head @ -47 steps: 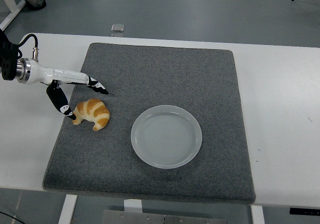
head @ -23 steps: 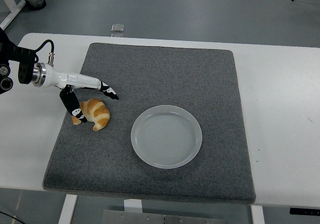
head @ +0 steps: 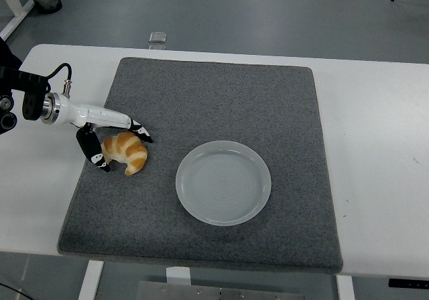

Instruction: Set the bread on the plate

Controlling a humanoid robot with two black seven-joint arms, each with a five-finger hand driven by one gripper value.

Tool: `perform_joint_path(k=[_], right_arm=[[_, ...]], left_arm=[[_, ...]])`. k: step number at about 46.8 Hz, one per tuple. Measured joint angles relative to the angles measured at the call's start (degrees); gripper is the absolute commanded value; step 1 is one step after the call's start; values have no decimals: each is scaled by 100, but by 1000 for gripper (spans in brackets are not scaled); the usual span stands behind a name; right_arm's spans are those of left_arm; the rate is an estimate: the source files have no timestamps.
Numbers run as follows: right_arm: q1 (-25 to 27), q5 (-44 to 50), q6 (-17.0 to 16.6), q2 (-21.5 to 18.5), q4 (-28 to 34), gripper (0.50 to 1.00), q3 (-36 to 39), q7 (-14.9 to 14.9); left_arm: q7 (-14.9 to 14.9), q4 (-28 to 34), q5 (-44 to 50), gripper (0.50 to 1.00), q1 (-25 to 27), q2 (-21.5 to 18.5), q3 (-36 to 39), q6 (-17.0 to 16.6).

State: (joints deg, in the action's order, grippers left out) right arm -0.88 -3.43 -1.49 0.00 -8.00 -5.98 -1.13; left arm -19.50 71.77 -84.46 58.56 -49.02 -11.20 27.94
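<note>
The left robot hand (head: 112, 139) is seen reaching in from the left edge over the white counter (head: 375, 132), its fingers spread on either side of the bread (head: 125, 151). One finger (head: 139, 130) is laid along the far side of the bread and another (head: 95, 154) is set at its near left end; whether either actually touches the crust cannot be told. The bread, a golden croissant, is lying on the left part of a grey mat (head: 221, 106) that covers the middle of the counter. A pale, shallow plate (head: 223, 182) is placed on the same mat, to the right of the bread and clearly apart from it, with nothing on it.
</note>
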Motion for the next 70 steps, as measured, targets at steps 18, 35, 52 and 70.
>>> perform_joint_path(k=[18, 35, 52, 70], right_arm=[[-3, 0, 0, 0, 0, 952, 0, 3], [-4, 0, 0, 0, 0, 952, 0, 1], [-6, 0, 0, 0, 0, 952, 0, -1], [-3, 0, 0, 0, 0, 952, 0, 4]], left_arm=[[7, -29, -112, 866, -11, 142, -3, -110], [-2, -149, -306, 812, 7, 230, 2, -116], [-22, -294, -334, 619, 6, 340, 0, -216], [-27, -427, -342, 500, 91, 465, -12, -442]])
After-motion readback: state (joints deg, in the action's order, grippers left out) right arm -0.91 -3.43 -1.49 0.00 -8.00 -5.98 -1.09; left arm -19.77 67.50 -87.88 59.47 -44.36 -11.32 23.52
